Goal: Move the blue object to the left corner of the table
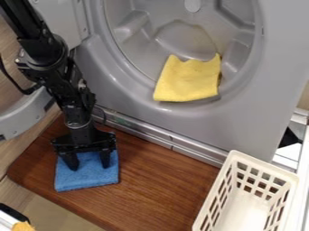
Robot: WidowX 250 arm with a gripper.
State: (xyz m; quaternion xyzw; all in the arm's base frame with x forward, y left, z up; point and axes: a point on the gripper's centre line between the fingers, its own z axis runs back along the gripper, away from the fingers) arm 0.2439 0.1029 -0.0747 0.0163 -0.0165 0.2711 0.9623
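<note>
Blue cloth point(84, 179) lies flat towards the left end of the wooden table point(151, 189); the black gripper point(89, 163) hangs over its far part, two fingers spread apart; farther back, a yellow cloth point(188, 80) rests in the round opening of a grey machine point(271, 90); near right stands a cream basket point(211, 205).

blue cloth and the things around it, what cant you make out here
All in the camera view:
- blue cloth: far part hidden by the tool
- white basket: near end cut off by the bottom edge
- orange thing: cut off by the bottom edge, too little to name
</note>
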